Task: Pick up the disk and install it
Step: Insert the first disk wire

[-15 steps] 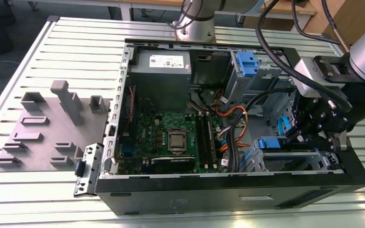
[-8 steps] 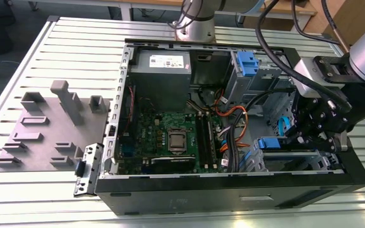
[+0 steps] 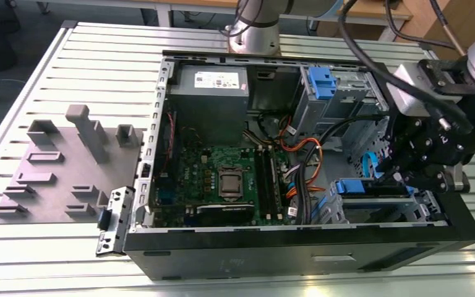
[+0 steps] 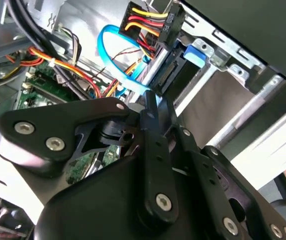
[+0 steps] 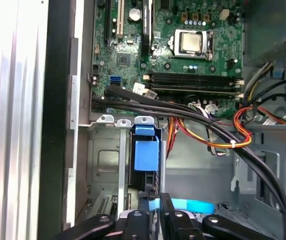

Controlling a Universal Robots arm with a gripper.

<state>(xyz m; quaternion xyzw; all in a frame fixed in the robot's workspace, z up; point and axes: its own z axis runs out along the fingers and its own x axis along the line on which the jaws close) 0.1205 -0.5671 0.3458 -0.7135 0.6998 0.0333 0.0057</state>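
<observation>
The disk (image 3: 368,189) sits on edge in the lower drive cage at the open computer case's front corner, on the exterior view's right, its blue rail facing up. The first wrist view looks along the disk (image 5: 145,156) in its metal slot. My gripper (image 3: 402,176) hangs just over the disk's rear end, between the cage and the cables. In both wrist views the black fingers are slightly apart, and the gripper (image 5: 152,207) (image 4: 150,102) has its tips at the disk's end (image 4: 192,54). Nothing shows between the fingers.
The case (image 3: 303,247) lies on a slatted table. Inside are the motherboard (image 3: 221,176), a grey power-supply box (image 3: 211,83), an upper cage with a blue tab (image 3: 320,83) and cable bundles (image 3: 303,154). A blue cable (image 4: 108,55) loops near the fingertips. A grey fixture plate (image 3: 64,164) lies outside.
</observation>
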